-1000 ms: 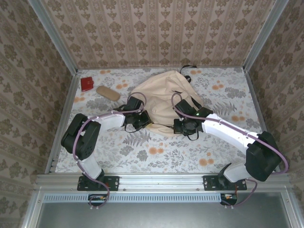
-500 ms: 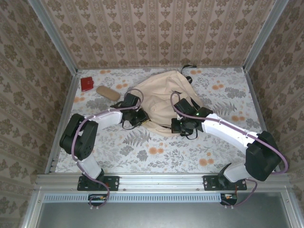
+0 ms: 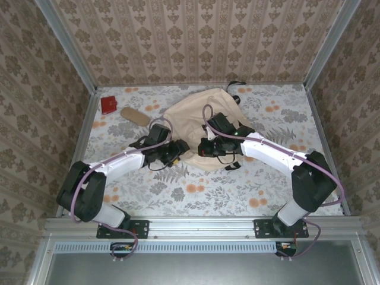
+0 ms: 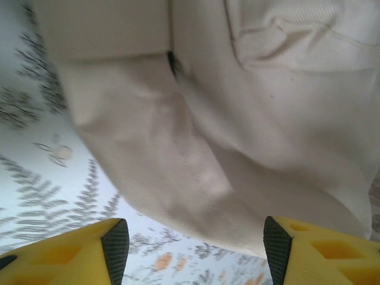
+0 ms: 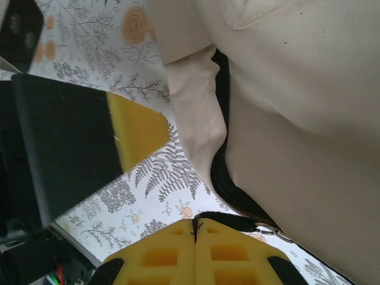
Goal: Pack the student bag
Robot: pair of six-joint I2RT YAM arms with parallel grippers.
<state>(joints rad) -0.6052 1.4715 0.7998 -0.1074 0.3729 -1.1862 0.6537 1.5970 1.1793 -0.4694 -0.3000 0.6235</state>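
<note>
We judge the opening step in hand: the student bag (image 3: 199,119) lies upper centre on the desk (image 3: 237,190). The right tool (image 5: 195,228) is clenched on its black zipper tab (image 5: 231,222); the left tool (image 4: 195,243) is released beside the fabric. Next comes a steady pull along the zipper.

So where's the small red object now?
Top view: the red object lies in the far-left corner of the table, just left of the tan case.

Left hand (image 4: 195,242) agape (right hand (image 5: 195,230) clenched)
</note>
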